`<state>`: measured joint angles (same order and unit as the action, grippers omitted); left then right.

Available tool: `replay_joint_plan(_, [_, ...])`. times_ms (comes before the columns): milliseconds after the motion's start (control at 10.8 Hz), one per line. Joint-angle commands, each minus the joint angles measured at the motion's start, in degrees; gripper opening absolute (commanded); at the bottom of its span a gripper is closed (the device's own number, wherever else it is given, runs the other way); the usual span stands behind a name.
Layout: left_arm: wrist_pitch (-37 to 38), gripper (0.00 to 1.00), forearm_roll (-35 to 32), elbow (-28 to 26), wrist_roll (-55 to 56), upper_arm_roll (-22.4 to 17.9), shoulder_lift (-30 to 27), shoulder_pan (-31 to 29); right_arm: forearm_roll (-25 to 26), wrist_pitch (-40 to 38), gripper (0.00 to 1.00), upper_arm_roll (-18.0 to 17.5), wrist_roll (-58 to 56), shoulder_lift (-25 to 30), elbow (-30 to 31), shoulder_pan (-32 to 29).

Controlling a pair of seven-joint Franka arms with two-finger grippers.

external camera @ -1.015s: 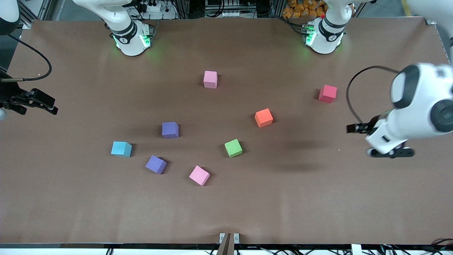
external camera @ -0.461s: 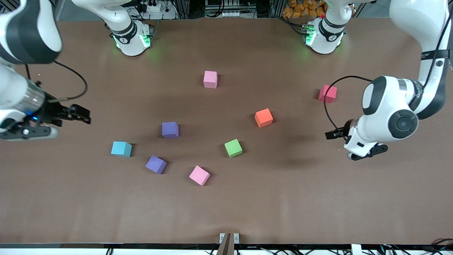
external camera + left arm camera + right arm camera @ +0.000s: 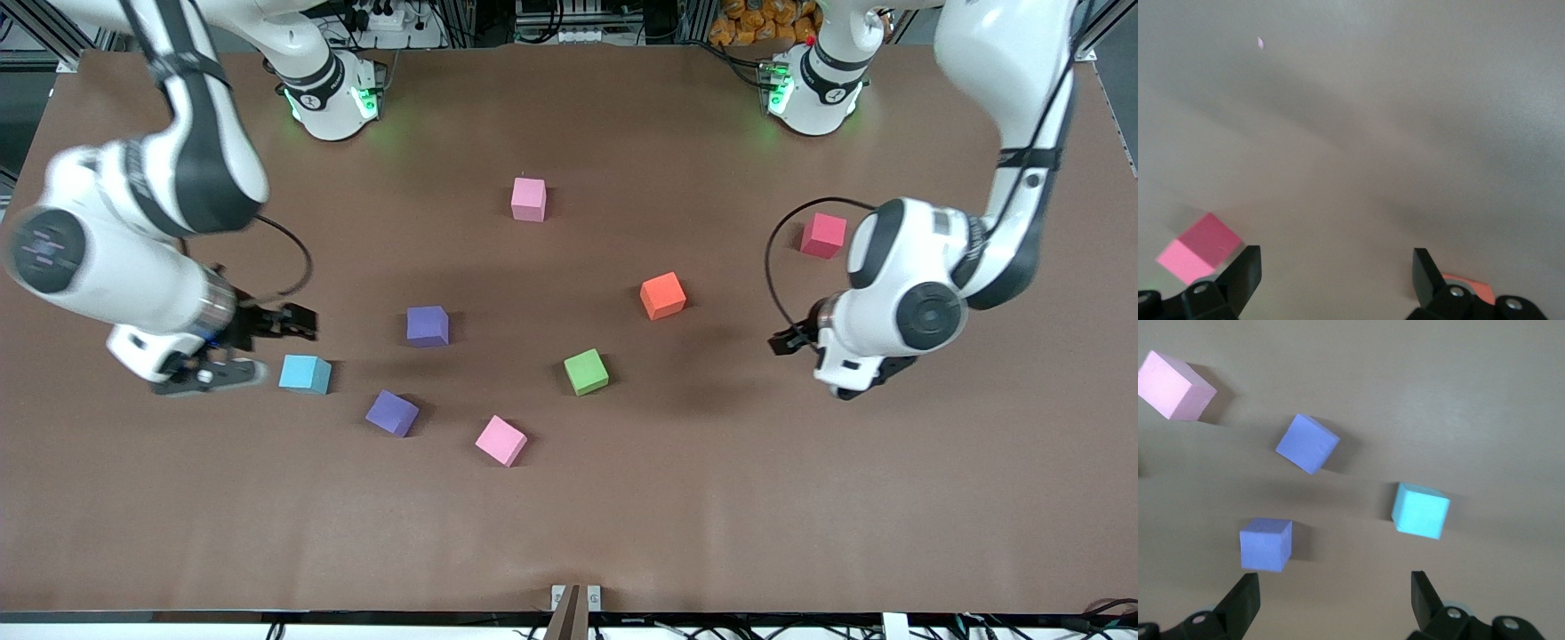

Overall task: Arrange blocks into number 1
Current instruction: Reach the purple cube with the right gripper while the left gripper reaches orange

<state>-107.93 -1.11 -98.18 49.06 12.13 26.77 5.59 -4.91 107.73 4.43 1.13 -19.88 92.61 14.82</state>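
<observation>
- Since the earlier pictures both arms have swung in over the worktop [image 3: 569, 533] from its two ends; none of the blocks has shifted.
- The right pincer [image 3: 1331, 603] now hangs with its fingers spread and empty, over the right arm's end of the worktop, just beside the light blue cube [image 3: 304, 373].
- The left pincer [image 3: 1335, 280] is likewise spread wide and holds nothing, over bare worktop toward the left arm's end, between the red cube [image 3: 823, 235] and the green block [image 3: 586, 372].
- The relation that matters: the purple blocks lie toward the middle of the worktop from the right pincer, past the light blue cube. One purple block [image 3: 428, 325] sits squarely; the other purple block [image 3: 392, 412] is nearer the front camera and turned at an angle.
- By my reading the right arm is the nearer one for both purple blocks, the left arm for the orange block [image 3: 663, 295] and the green block.
- Two pink blocks show: one pink block [image 3: 528, 198] close to the arms' bases, a second pink block [image 3: 500, 440] nearest the front camera, also turned.
- All are small, matte, plain-coloured cubes of equal size, scattered well apart; no digit is formed yet.
</observation>
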Motion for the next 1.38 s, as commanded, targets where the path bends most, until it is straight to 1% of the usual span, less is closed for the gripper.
replay_joint_plan(0, [-2.0, 1.00, 0.9, 0.1, 6.0, -0.3, 1.6, 2.7, -0.8, 2.5, 1.00, 0.3, 7.3, -3.5, 0.3, 2.4])
replay_joint_plan(92, [-2.5, 1.00, 1.0, 0.1, 7.8, -0.3, 2.4, 4.1, -0.9, 4.0, 1.00, 0.3, 9.6, -5.2, 0.6, 3.7])
replay_joint_plan(185, [-2.8, 1.00, 1.7, 0.2, 9.2, -0.3, 3.0, 5.7, -1.9, 6.9, 1.00, 0.3, 10.4, -5.9, 3.1, 4.3])
replay_joint_plan(277, [-3.3, 1.00, 2.5, 0.2, 10.5, -0.3, 3.3, 8.0, -5.7, 10.0, 1.00, 0.3, 10.4, -6.4, 6.1, 4.9])
replay_joint_plan(369, [-4.0, 1.00, 3.0, 0.0, 11.0, -0.3, 3.7, 9.5, -8.5, 12.0, 1.00, 0.4, 10.4, -6.8, 7.9, 5.7])
replay_joint_plan(461, [-5.2, 1.00, 3.8, 0.0, 11.1, -0.3, 4.0, 10.9, -8.9, 12.4, 1.00, 0.4, 10.4, -7.4, 8.5, 6.7])
replay_joint_plan(738, [-8.1, 1.00, 4.7, -0.6, 12.4, -0.3, 4.3, 14.4, -8.5, 12.3, 1.00, 0.4, 9.4, -9.1, 8.7, 8.5])
replay_joint_plan(830, [-9.3, 1.00, 4.8, -1.7, 12.9, -0.3, 4.1, 15.4, -8.1, 12.8, 1.00, 0.4, 9.4, -9.4, 9.9, 9.3])
replay_joint_plan(923, [-10.7, 1.00, 4.7, -3.4, 13.2, -0.3, 3.4, 15.9, -7.9, 14.0, 1.00, 0.5, 9.3, -9.5, 10.6, 10.0])
replay_joint_plan(1107, [-14.0, 1.00, 4.6, -8.6, 13.3, -0.3, 0.4, 16.4, -5.5, 14.4, 1.00, 0.4, 9.2, -10.3, 10.7, 10.8])
replay_joint_plan(1199, [-16.1, 1.00, 4.6, -11.0, 13.2, 0.4, -1.1, 16.4, -5.4, 15.2, 1.00, 0.4, 9.2, -10.4, 11.3, 11.0])
replay_joint_plan(1292, [-17.1, 1.00, 4.6, -12.4, 13.2, 1.3, -1.6, 16.2, -5.3, 16.1, 1.00, 0.4, 9.2, -10.4, 11.7, 11.0])
